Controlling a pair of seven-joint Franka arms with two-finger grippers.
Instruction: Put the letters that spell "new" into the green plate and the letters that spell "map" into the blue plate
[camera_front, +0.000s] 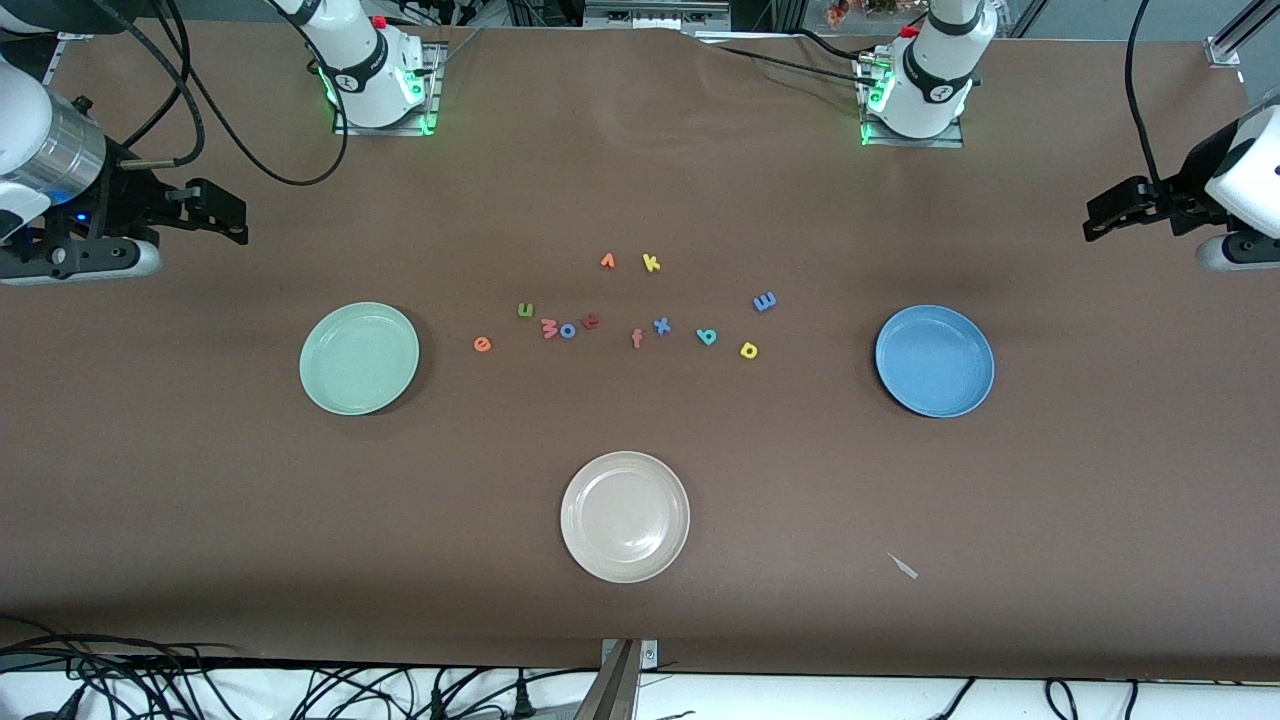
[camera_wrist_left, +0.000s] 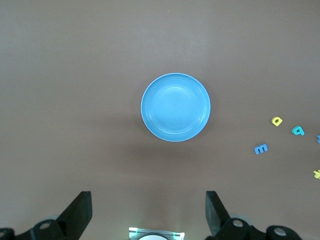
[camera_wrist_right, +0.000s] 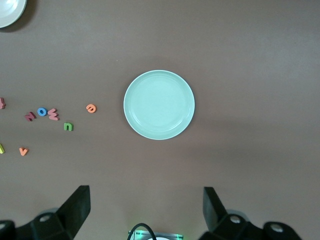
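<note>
Below your right claw (camera_wrist_right: 145, 212), which hangs released over the green plate (camera_wrist_right: 159, 104) like the left claw (camera_wrist_left: 148, 212) over the blue plate (camera_wrist_left: 175, 107), start with the orange e (camera_wrist_right: 90, 108) just beside that plate, pinching its edges squarely.

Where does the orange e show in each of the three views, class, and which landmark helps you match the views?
Front view: the orange e lies on the table between the green plate and the other letters.
Right wrist view: the e lies beside the green plate, apart from it.
Left wrist view: not in it.
Shared landmark: the green plate, seen in the front and right wrist views.
</note>
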